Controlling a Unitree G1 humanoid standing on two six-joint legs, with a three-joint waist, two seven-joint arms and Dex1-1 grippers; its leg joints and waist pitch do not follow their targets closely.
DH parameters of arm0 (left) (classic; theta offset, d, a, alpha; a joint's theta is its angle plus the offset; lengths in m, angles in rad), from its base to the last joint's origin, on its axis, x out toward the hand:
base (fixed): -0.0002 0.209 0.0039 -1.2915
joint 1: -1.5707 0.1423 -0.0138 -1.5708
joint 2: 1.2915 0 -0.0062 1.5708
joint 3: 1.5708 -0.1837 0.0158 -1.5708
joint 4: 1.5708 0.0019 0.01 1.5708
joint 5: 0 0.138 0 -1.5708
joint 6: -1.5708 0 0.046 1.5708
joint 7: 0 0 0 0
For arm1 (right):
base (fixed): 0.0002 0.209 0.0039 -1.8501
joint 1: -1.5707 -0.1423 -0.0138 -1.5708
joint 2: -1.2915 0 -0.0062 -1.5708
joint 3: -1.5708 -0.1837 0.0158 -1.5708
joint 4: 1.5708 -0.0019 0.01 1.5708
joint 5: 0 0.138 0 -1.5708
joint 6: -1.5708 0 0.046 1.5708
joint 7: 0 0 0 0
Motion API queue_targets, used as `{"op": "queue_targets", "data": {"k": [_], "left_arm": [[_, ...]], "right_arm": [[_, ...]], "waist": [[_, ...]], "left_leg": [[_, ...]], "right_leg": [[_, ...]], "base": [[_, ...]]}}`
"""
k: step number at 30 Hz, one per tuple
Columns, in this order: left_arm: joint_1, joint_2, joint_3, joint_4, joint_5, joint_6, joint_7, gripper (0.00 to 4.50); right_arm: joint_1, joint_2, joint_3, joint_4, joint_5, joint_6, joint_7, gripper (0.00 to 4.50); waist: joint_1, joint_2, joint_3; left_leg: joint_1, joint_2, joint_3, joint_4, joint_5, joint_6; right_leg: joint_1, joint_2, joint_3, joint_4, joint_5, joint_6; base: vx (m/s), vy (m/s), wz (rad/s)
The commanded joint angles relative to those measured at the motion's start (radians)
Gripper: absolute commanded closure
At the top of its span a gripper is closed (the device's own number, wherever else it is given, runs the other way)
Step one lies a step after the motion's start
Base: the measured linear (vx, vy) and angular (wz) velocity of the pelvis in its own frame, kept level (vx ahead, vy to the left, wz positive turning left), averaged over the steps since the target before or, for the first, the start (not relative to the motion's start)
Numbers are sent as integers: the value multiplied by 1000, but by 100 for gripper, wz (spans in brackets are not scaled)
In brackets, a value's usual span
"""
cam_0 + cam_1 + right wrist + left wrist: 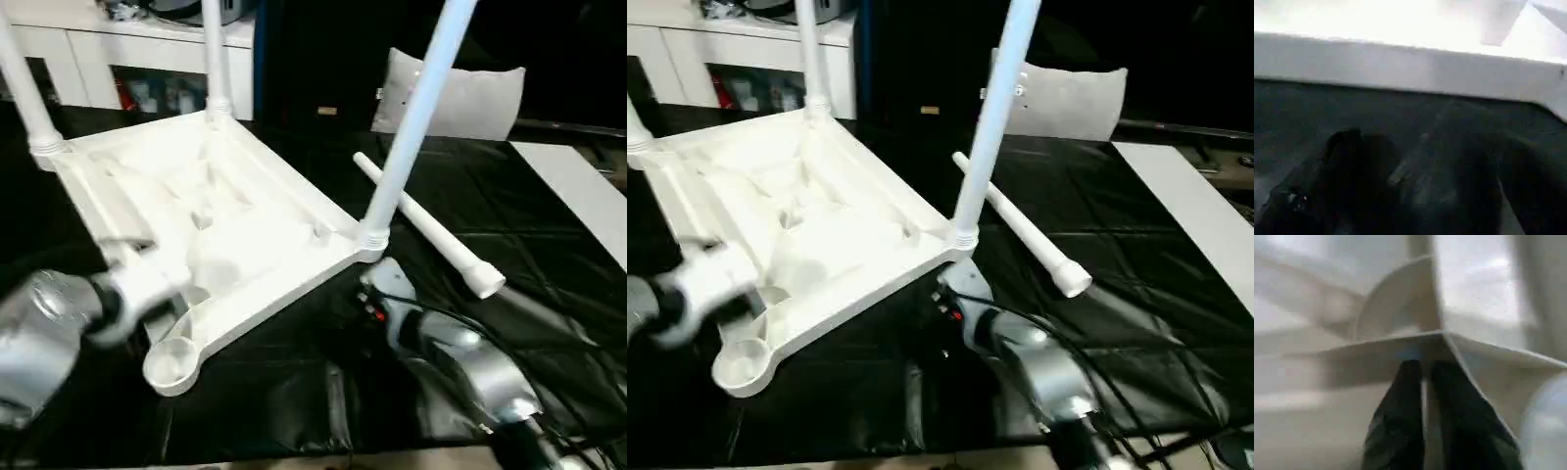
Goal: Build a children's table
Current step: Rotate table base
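Note:
The white table top (245,225) lies upside down on the black cloth, ribs facing up. Three white legs stand in its corner sockets: one at the far left (24,88), one at the back (217,59), and one at the right corner (411,108). The nearest corner socket (168,360) is empty. A loose leg (431,230) lies on the cloth to the right. My left gripper (1425,369) is over the top's near-left edge, its fingers pinched on a thin rib. Just below the right corner, my right gripper (1415,147) stands open over the cloth, holding nothing.
A white-grey cushion (460,98) leans at the back right. A flat white board (578,191) lies along the right side. A white cabinet (88,49) stands behind the table top. Black cables trail along my right forearm (470,362).

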Motion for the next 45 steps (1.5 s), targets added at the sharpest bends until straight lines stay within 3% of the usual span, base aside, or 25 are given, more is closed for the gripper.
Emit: {"op": "queue_targets", "data": {"k": [1, 3, 7, 13, 15, 19, 26, 30, 36, 42, 45], "left_arm": [[17, 12, -48, -56, -51, 4, -80, 409], [24, 2, -60, -87, -100, 21, -122, 441], [7, -60, -80, -122, -166, 7, -156, 449], [-42, -172, -86, -103, -208, -12, -130, 449], [-83, -244, -95, -49, -195, -48, -94, 449], [-137, -336, -97, 40, -181, -92, -42, 449], [-199, -423, -94, 237, -58, -194, 153, 449], [-205, -445, -72, 291, -38, -236, 207, 449], [-143, -489, 22, 172, -137, -238, 200, 449], [-82, -442, 45, 38, -199, -178, 161, 394], [-48, -421, 53, -25, -210, -159, 149, 367]], "right_arm": [[-20, 7, -16, 32, -6, -11, -32, 0], [-50, 32, -20, 79, -8, -38, -55, 0], [-110, 78, -38, 152, -6, -67, -93, 0], [-158, 101, -47, 209, -14, -90, -112, 0], [-167, 102, -53, 226, -18, -101, -116, 0], [-161, 95, -60, 235, -17, -114, -114, 0], [-139, 74, -89, 197, -18, -116, -119, 0], [-145, 38, -127, 132, -15, -79, -139, 0], [-238, -57, -198, 135, -19, -26, -145, 0], [-380, -148, -241, 318, -4, -18, -107, 0], [-464, -195, -260, 490, -15, -42, -125, 0]], "waist": [[-7, 29, -46], [-11, 31, -48], [-25, 31, -54], [-35, 25, -56], [-34, 24, -56], [-33, 24, -60], [-32, 26, -62], [-31, 26, -61], [-23, 33, -55], [-16, 32, -50], [-17, 31, -47]], "left_leg": [[11, 31, -21, -86, -384, -59], [10, 32, -18, -85, -366, -66], [6, 32, -17, -85, -332, -81], [3, 29, -12, -79, -306, -70], [5, 26, -8, -76, -299, -63], [-2, 26, -9, -74, -283, -58], [-1, 27, -10, -73, -279, -45], [0, 25, -10, -73, -288, -39], [3, 26, -6, -70, -277, -36], [0, 23, -2, -66, -274, -23], [-1, 23, -1, -61, -265, -21]], "right_leg": [[23, -72, 49, -80, -499, -114], [25, -69, 50, -72, -437, -127], [33, -67, 50, -62, -368, -150], [38, -67, 52, -62, -369, -144], [34, -64, 52, -64, -369, -141], [41, -64, 50, -64, -364, -131], [43, -61, 48, -64, -354, -130], [41, -60, 47, -70, -377, -118], [37, -58, 48, -63, -329, -142], [37, -55, 46, -62, -332, -152], [35, -56, 44, -62, -348, -162]], "base": [[0, 0, 0], [0, 0, 0], [0, 0, 0], [0, 0, 0], [0, 0, 0], [0, 0, 0], [0, 0, 0], [0, 0, 0], [0, 0, 0], [0, 0, 0], [0, 0, 0]]}}
